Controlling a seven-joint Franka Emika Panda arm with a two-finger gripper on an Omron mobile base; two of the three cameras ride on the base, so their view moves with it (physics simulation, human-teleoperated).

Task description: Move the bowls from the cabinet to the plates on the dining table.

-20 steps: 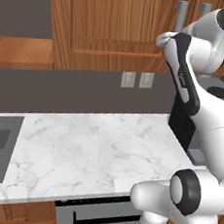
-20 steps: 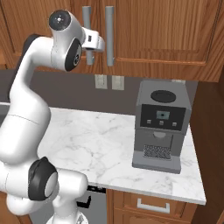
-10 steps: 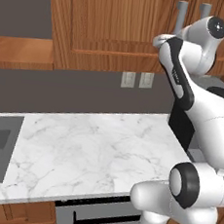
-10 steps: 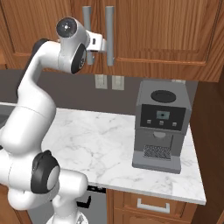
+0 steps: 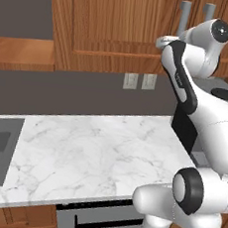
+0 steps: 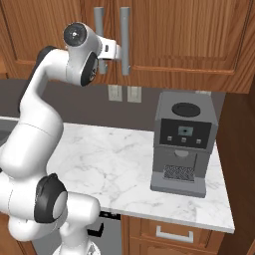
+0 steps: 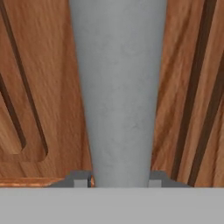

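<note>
Where two handles (image 6: 112, 40) hang, hand (image 7: 120, 180) grips one

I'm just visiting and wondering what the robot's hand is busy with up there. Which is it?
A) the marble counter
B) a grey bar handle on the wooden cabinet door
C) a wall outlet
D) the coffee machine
B: the hand view has the grey bar handle running between the two fingers, against the wooden cabinet door; the coffee machine stands on the counter well below.
</note>
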